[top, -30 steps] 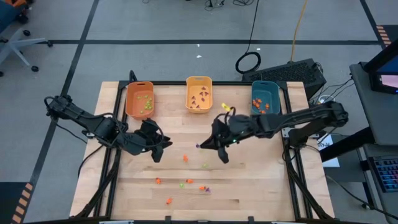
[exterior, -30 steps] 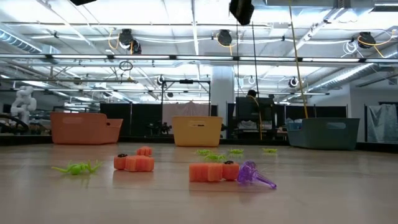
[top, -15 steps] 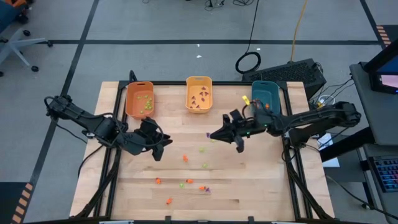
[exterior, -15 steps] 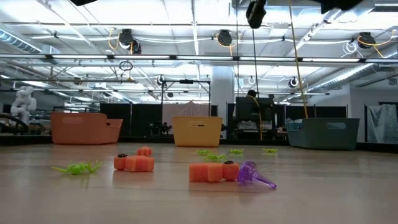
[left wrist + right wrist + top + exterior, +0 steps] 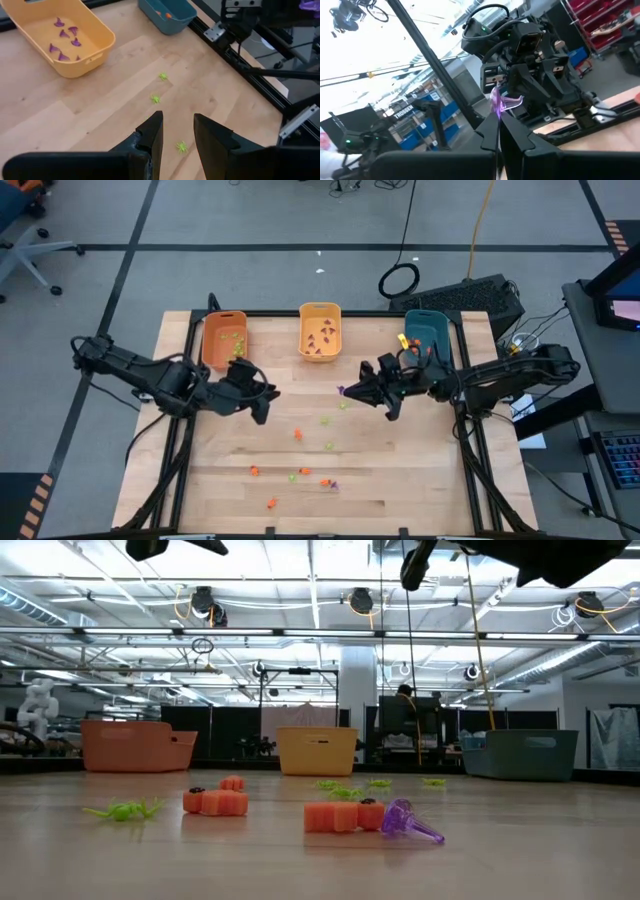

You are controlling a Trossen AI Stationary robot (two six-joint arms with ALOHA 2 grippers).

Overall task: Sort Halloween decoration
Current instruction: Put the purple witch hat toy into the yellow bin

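Observation:
Tiny orange, green and purple trinkets lie scattered on the wooden table, among them an orange one [image 5: 297, 434], a green one [image 5: 324, 420] and a purple one [image 5: 408, 822] next to an orange one [image 5: 340, 816]. My right gripper [image 5: 347, 392] hovers mid-table, right of centre, shut on a purple trinket [image 5: 502, 102]. My left gripper [image 5: 262, 395] hangs open and empty above the table's left half. In its wrist view, my left gripper [image 5: 177, 132] looks down on green trinkets [image 5: 155, 99]. My right gripper pinches the purple trinket [image 5: 341, 391] between its two fingertips [image 5: 490, 131]. The flared end [image 5: 512, 101] sticks out past the tips. The fingers point toward the table's left side. The trinket is lifted clear of the table.
Three bins stand in a row at the far edge. The orange bin [image 5: 224, 340] holds green trinkets, the yellow bin [image 5: 320, 332] purple ones, the teal bin [image 5: 426, 338] orange ones. More trinkets lie near the near edge [image 5: 305, 471]. A black rail frames the table.
My right gripper has risen from the table with the purple trinket and moved toward the far and right edges. My left gripper has moved toward the far edge; its arm now shows at the top of the low view.

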